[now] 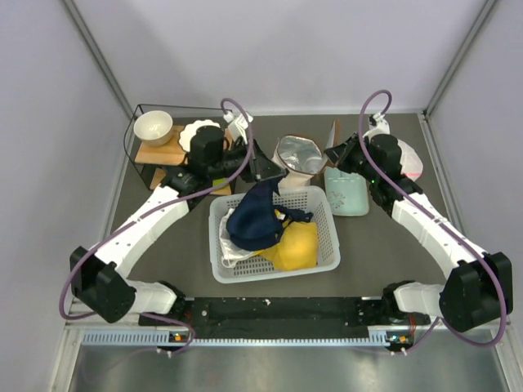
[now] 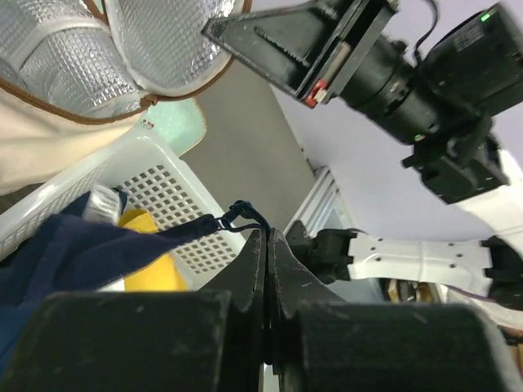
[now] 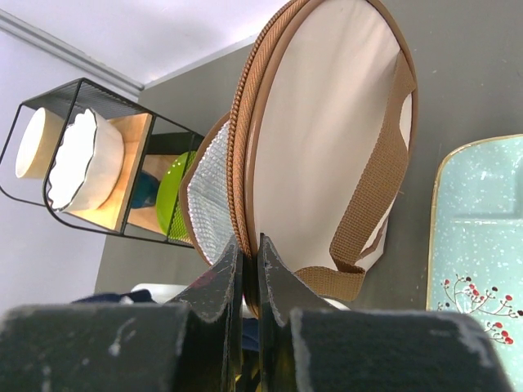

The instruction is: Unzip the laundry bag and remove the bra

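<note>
The left pincer [image 2: 267, 237] nips only a thin strap of the bra [image 1: 249, 220], apparently; it could slip free. The right pincer [image 3: 248, 245] clamps the laundry bag [image 3: 319, 147] rim.

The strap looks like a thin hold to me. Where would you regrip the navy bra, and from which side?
Probably take the bra by its bunched cups, coming straight down from above. They hang over the yellow garment in the white basket, open to the top and thicker than the strap the left gripper pinches.
</note>
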`<state>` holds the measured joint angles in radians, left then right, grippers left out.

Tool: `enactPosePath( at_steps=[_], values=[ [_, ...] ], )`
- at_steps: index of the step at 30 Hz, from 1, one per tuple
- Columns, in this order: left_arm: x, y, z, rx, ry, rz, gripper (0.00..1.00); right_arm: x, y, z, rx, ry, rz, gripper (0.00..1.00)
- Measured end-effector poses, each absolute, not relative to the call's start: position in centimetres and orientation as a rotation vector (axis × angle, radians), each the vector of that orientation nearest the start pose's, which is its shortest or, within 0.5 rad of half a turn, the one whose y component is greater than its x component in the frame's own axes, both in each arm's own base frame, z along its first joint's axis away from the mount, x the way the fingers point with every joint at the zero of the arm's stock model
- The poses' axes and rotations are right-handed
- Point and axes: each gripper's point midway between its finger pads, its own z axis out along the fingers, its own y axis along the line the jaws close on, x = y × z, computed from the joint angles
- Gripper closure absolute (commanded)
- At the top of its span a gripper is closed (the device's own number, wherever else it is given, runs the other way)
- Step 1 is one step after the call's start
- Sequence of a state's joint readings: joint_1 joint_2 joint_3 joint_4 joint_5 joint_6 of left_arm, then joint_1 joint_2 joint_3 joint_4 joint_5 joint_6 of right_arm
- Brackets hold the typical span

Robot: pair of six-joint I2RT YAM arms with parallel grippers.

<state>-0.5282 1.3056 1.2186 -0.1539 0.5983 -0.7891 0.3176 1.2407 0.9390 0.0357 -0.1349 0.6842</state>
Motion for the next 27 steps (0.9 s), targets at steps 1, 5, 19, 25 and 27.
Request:
enactPosePath(
  at_steps=[1, 5, 19, 25, 27],
  values=[
    [27.4, -30.8, 32.0, 0.226, 2.043, -1.406, 1.0, 37.7, 17.6, 25.2, 0.252, 1.899, 0.814, 1.0],
    [26.2, -32.2, 30.5, 0.304, 2.073, -1.367, 1.0, 37.7, 17.6, 25.4, 0.252, 1.896, 0.813, 1.0],
    [18.6, -34.8, 19.2, 0.616, 2.379, -1.338, 0.26, 38.5, 17.7, 28.3, 0.215, 1.87, 0.793, 1.0],
    [17.3, -35.0, 21.7, 0.749, 2.336, -1.374, 0.04, 40.6, 18.4, 31.9, 0.196, 1.805, 0.813, 1.0],
    [17.3, -35.1, 24.2, 0.785, 2.261, -1.392, 0.04, 41.5, 18.7, 33.2, 0.19, 1.784, 0.817, 1.0]
  ],
)
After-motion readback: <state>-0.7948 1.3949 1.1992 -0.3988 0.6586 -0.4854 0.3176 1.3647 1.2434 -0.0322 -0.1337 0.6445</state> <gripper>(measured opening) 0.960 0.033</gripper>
